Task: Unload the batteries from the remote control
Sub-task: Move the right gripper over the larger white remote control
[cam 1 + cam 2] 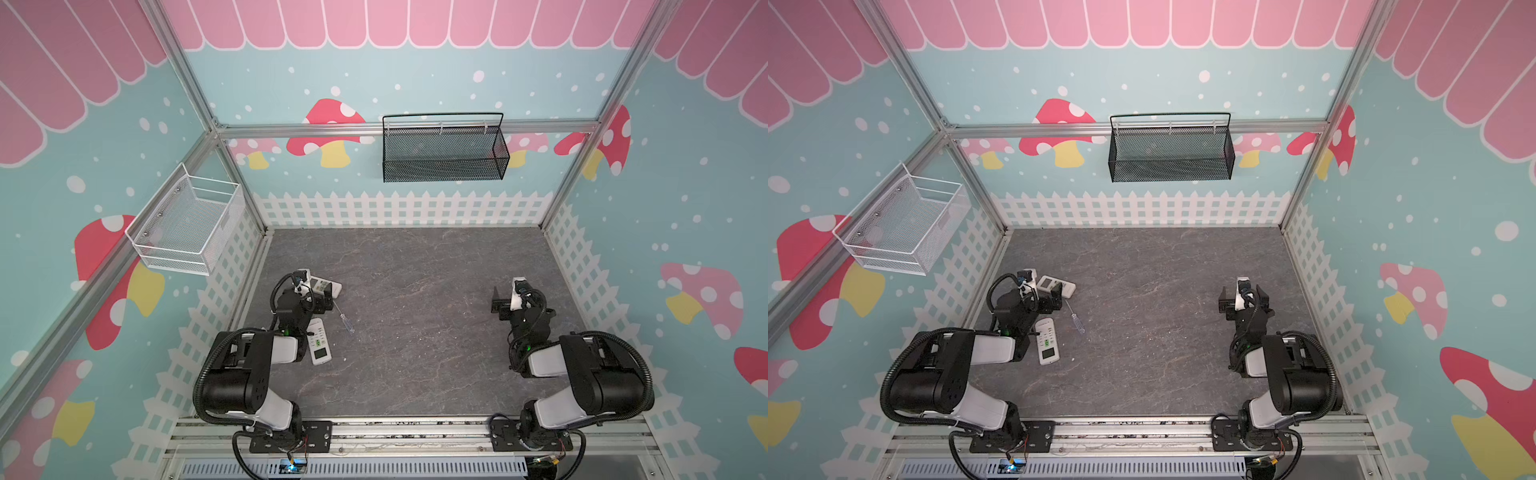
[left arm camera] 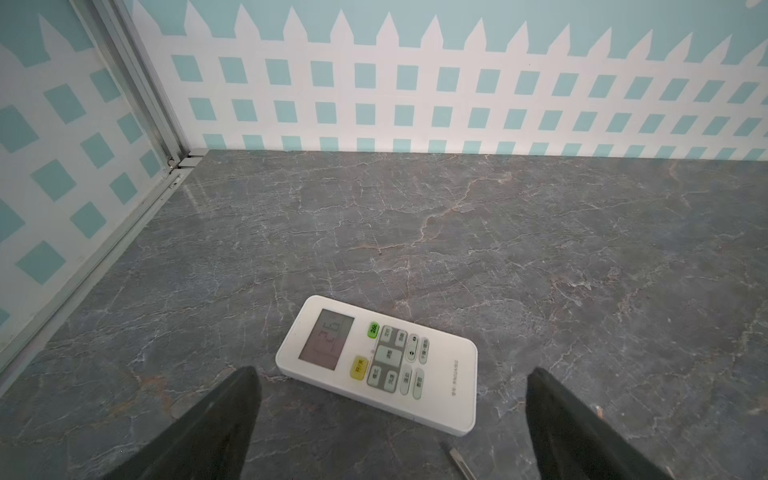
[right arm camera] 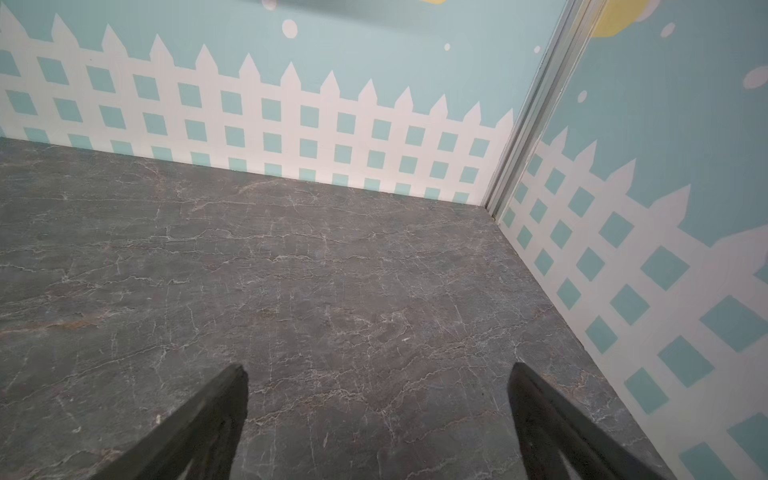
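Two white remote controls lie face up at the left of the grey table. The farther remote (image 1: pixel 330 286) (image 2: pixel 376 365) shows its screen and buttons just in front of my left gripper (image 2: pixel 392 370), which is open and empty; in both top views the gripper partly covers it. The nearer remote (image 1: pixel 319 343) lies beside my left forearm. The batteries are hidden. At the right side my right gripper (image 3: pixel 378 366) hangs open over bare table with nothing between its fingers.
A clear-handled screwdriver (image 1: pixel 345 322) lies between the two remotes, its tip (image 2: pixel 459 459) close to my left gripper. A white wire basket (image 1: pixel 187 232) hangs on the left wall and a black mesh basket (image 1: pixel 444 153) on the back wall. Fence-printed walls enclose the table.
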Available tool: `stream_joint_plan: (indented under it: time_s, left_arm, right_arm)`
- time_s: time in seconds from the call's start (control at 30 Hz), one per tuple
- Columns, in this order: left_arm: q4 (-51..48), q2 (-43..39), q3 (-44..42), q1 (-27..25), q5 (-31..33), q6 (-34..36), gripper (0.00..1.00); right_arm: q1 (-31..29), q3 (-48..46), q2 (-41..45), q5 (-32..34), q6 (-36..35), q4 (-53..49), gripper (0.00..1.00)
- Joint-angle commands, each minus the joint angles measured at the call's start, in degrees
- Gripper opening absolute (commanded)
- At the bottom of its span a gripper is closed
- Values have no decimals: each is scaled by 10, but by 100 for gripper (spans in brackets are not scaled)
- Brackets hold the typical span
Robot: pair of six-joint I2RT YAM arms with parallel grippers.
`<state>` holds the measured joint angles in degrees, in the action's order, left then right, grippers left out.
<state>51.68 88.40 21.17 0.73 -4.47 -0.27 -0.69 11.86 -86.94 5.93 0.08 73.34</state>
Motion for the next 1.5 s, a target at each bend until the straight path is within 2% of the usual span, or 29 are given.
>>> stream_joint_plan:
  time_s: [0.0, 0.9, 0.97, 1.0, 1.07, 1.13, 1.2, 1.27, 1.37, 1.47]
  left_arm:
    - [14, 1, 5, 2, 6, -13, 99]
    - [21, 2, 3, 1, 8, -13, 99]
    - [13, -5, 5, 2, 2, -12, 99]
    - [-13, -21, 13, 6, -7, -12, 99]
    - [-127, -51, 64, 17, -8, -27, 100]
    - [-353, -55, 188, 29, -2, -26, 100]
    - [-500, -34, 301, 30, 22, -10, 100]
    - [-600, -18, 383, 31, 47, -7, 99]
    - [-738, 6, 480, 35, 65, -58, 99]
    - [-769, 23, 496, 41, 43, -104, 100]
  right_arm:
    - [3, -2, -2, 0, -3, 12, 99]
    - [3, -1, -1, -3, -1, 10, 99]
    - [3, 5, 18, -15, -8, -4, 98]
    - [2, 22, 47, -35, -18, -56, 97]
    - [-5, 83, 92, -59, -30, -196, 96]
    - [-15, 144, 104, -63, 7, -273, 95]
    - [-29, 190, 92, -121, 28, -288, 94]
    - [-64, 258, 60, -131, 29, -331, 93]
    - [-137, 379, -1, -126, 8, -432, 93]
    - [-198, 462, -57, -154, 9, -470, 93]
